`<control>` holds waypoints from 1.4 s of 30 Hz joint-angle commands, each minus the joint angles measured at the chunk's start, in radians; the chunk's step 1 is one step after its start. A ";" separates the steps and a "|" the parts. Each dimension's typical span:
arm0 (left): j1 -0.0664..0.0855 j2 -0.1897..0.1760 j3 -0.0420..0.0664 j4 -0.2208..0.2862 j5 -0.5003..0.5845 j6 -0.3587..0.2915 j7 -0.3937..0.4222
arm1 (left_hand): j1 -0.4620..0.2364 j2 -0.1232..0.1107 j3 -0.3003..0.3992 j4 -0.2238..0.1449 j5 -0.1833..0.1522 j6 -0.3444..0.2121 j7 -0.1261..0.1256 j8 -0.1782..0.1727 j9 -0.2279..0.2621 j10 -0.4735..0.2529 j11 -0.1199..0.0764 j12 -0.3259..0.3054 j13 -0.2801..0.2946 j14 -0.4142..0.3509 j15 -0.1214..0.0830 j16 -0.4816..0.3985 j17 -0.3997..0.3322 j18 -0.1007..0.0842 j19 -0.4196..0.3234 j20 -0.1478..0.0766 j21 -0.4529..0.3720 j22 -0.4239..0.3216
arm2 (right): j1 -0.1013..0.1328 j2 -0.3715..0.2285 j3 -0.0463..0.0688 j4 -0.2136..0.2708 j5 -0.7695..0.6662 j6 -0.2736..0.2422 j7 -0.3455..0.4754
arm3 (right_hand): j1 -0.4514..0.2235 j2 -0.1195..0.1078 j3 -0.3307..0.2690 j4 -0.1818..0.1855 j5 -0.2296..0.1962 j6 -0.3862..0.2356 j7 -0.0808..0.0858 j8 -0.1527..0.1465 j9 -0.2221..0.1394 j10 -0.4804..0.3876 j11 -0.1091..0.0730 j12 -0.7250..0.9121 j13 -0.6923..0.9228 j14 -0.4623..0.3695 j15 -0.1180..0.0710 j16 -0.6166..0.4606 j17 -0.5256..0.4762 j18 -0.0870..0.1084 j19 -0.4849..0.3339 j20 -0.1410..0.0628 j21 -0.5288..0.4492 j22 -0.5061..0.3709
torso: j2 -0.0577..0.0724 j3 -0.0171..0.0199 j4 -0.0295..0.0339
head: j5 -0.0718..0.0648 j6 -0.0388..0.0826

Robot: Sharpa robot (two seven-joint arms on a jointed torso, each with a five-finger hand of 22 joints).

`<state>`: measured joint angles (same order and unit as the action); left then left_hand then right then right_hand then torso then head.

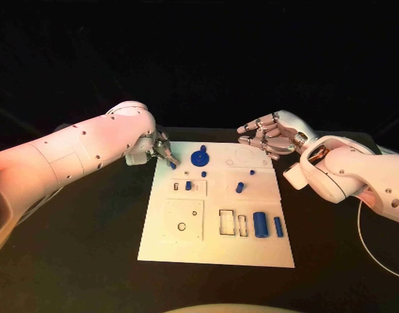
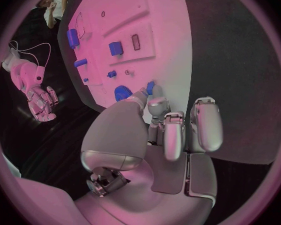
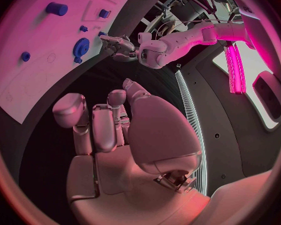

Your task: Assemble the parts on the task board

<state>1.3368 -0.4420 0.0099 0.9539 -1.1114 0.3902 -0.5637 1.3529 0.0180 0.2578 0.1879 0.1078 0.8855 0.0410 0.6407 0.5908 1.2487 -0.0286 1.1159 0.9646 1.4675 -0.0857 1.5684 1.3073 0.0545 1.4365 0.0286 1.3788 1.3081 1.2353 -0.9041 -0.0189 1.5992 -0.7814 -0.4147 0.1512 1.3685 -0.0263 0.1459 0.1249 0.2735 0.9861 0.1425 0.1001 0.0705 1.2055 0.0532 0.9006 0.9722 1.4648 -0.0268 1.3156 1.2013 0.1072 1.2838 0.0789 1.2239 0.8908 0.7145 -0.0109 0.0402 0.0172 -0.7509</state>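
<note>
The white task board (image 1: pixel 216 244) lies in the middle of the black table. My left hand (image 1: pixel 160 150) is down at its far left corner and pinches a small blue part (image 1: pixel 172 164) between thumb and a finger; the left wrist view has that part (image 2: pixel 150 87) at the fingertips. A blue gear (image 1: pixel 199 157) stands just right of it on the board. My right hand (image 1: pixel 269 139) hovers over the far right corner, its fingers loosely bent and holding nothing. Nearer me, two blue cylinders (image 1: pixel 259 224) lie side by side.
Small blue pegs (image 1: pixel 240 187) and a blue block (image 1: pixel 188 186) sit mid-board. Rectangular slots (image 1: pixel 227 222) and a square plate with a hole (image 1: pixel 182 220) are on the near half. A white cable (image 1: pixel 367 242) loops on the table at the right.
</note>
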 commanded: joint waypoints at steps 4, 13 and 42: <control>-0.004 -0.005 -0.004 0.009 0.010 0.023 0.009 | 0.000 -0.039 0.164 -0.075 0.001 -0.007 0.005 0.008 0.004 0.001 0.003 -0.010 -0.009 0.103 0.003 0.002 0.263 0.009 -0.002 -0.001 -0.001 0.006 | -0.001 0.001 0.000 0.001 -0.008 0.015 0.001 | -0.014 0.002 0.004 0.003 0.004 -0.005 0.003 0.005 -0.001 -0.004 0.000 -0.003 0.000 0.030 0.002 -0.004 0.000 0.019 -0.009 0.000 -0.003 -0.002 | -0.001 0.0003 0.0008 | 0.000 -0.001; -0.004 -0.063 -0.004 0.114 -0.016 -0.067 0.057 | -0.044 -0.103 0.312 -0.114 0.004 0.000 0.008 0.022 0.010 0.019 0.003 -0.003 -0.004 0.103 0.004 0.002 0.263 0.008 0.002 0.000 0.001 0.015 | -0.001 0.000 0.000 -0.001 -0.008 0.017 0.000 | -0.015 0.002 0.005 0.004 0.005 -0.005 0.003 0.005 -0.001 -0.003 0.000 -0.002 0.000 0.030 0.002 -0.004 0.000 0.019 -0.008 0.000 -0.003 -0.001 | -0.002 -0.0011 0.0061 | 0.006 -0.001; -0.077 -0.252 -0.007 0.424 -0.096 -0.216 0.152 | -0.084 -0.161 0.405 -0.150 0.028 0.025 0.001 0.030 0.009 0.059 -0.003 0.021 0.024 0.103 -0.002 0.002 0.263 0.002 0.018 -0.003 0.020 0.045 | -0.002 -0.011 -0.003 0.001 -0.007 0.020 0.000 | -0.015 0.002 0.005 0.004 0.005 -0.005 0.003 0.005 -0.001 -0.003 0.000 -0.002 0.000 0.030 0.002 -0.004 0.000 0.019 -0.008 0.000 -0.003 -0.001 | -0.005 -0.0019 0.0112 | 0.013 -0.016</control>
<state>1.2624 -0.6949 0.0034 1.3733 -1.1883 0.1780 -0.4313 1.2678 -0.1324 0.5045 0.1910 0.1312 0.9029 0.0430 0.6642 0.6004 1.2996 -0.0291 1.1311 0.9871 1.4676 -0.0857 1.5684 1.3078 0.0547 1.4473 0.0252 1.3932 1.3076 1.2346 -0.9156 -0.0213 1.5987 -0.7816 -0.4084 0.1492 1.3636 -0.0213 0.1479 0.1270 0.2749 0.9861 0.1425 0.1001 0.0705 1.2062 0.0540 0.9006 0.9723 1.4648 -0.0268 1.3156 1.2015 0.1072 1.2839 0.0789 1.2240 0.8902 0.7081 -0.0124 0.0513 0.0297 -0.7660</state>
